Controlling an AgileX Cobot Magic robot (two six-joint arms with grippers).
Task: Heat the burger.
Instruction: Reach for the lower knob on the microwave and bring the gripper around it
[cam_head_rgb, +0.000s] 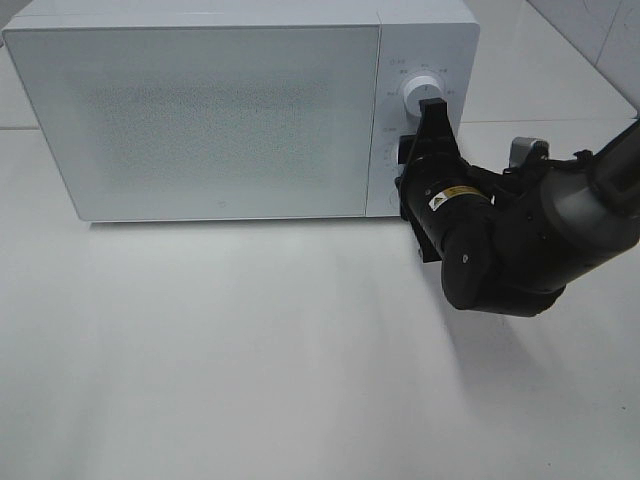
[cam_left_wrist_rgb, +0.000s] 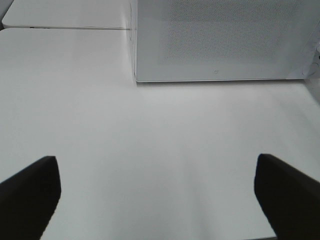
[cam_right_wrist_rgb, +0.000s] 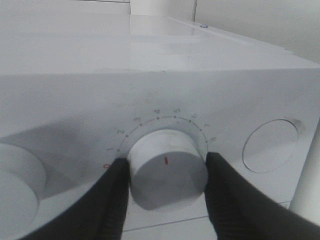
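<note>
The burger is out of view. The white microwave (cam_head_rgb: 200, 110) stands at the back with its door shut, and the speckled front shows nothing inside. My right gripper (cam_right_wrist_rgb: 167, 170) is shut on the numbered dial (cam_right_wrist_rgb: 167, 172) of the control panel, one dark finger (cam_right_wrist_rgb: 112, 200) on each side. The dial's red mark points up. From above, the right gripper (cam_head_rgb: 425, 135) covers that dial, just below the upper knob (cam_head_rgb: 425, 92). My left gripper (cam_left_wrist_rgb: 157, 200) is open over bare white table (cam_left_wrist_rgb: 150, 140), facing the microwave's front (cam_left_wrist_rgb: 220, 40), with nothing between its fingers.
A second knob (cam_right_wrist_rgb: 15, 185) and a round button (cam_right_wrist_rgb: 270, 145) flank the held dial on the panel. The right arm (cam_head_rgb: 530, 240) reaches in from the right edge. White table (cam_head_rgb: 250, 350) stretches in front of the microwave. A tiled wall lies behind.
</note>
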